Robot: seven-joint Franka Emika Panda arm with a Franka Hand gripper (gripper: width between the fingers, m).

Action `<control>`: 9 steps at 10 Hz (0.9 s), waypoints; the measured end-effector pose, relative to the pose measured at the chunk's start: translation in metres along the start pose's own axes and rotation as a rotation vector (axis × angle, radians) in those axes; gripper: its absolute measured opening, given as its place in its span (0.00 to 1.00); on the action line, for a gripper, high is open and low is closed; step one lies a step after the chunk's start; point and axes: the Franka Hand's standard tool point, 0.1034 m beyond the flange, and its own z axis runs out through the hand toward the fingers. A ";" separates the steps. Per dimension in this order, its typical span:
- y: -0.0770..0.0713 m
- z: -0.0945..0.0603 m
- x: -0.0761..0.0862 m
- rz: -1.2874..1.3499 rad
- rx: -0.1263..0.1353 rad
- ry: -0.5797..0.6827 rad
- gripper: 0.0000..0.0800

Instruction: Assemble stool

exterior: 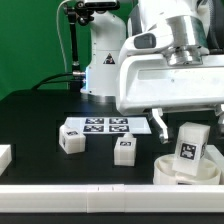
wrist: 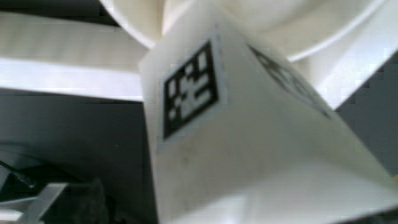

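Exterior view, near right: short chunky white plastic leg [exterior: 190, 150] bearing a black-and-white tag, standing in the round shallow white seat disc [exterior: 165, 172]. Two-finger gripper [exterior: 185, 121] just above, jaws wide, holding nothing. Judged light, rigid, smooth and likely slippery; best gripped on flat opposite faces, mid-height

The exterior view looks from low at one edge of the black table [exterior: 40, 120], only a little above its surface. It faces across it toward the arm [exterior: 170, 80], whose wrist end stands large and near at the exterior view's right. The wrist view sits very close to a tagged leg [wrist: 222, 130] (it fills most of the picture, somewhat blurred) with the seat disc [wrist: 329, 45] behind it, and both views share this leg [exterior: 190, 148], the seat disc [exterior: 175, 172], the white rails and the black table.
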 end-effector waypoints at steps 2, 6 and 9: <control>0.007 -0.011 0.010 0.017 0.003 -0.045 0.81; 0.010 -0.025 0.028 0.026 0.010 -0.084 0.81; 0.009 -0.025 0.026 0.026 0.017 -0.120 0.81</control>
